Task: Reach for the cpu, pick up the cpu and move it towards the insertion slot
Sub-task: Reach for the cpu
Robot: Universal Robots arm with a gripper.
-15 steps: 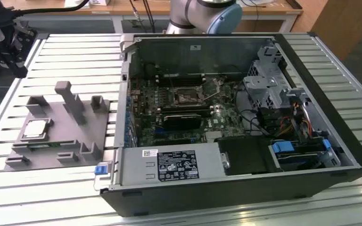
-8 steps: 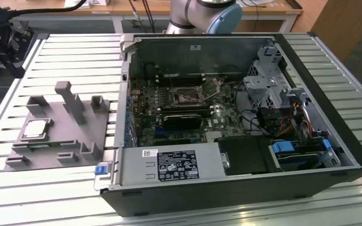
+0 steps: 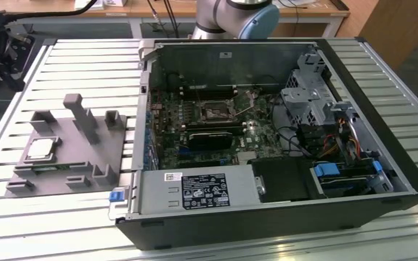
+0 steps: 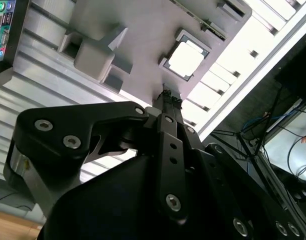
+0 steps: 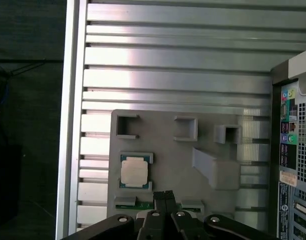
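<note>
The cpu (image 3: 41,148) is a small silver square lying flat in a recess of the grey tray (image 3: 74,163), at the exterior view's left, outside the computer case. Both wrist views look down on the cpu (image 5: 134,171) (image 4: 186,59) from well above the tray. My gripper (image 5: 164,196) (image 4: 168,96) hangs over the tray beside the cpu, apart from it, with its black fingertips pressed together and nothing between them. The insertion slot (image 3: 214,110) is a square socket with a dark centre on the green board inside the open case.
The open computer case (image 3: 282,217) lies on a slatted aluminium table (image 3: 85,60), with a black card (image 3: 210,138), drive cages and cables inside. Grey upright blocks (image 3: 82,117) rise from the tray near the cpu. The table's edge (image 5: 70,125) runs close to the tray.
</note>
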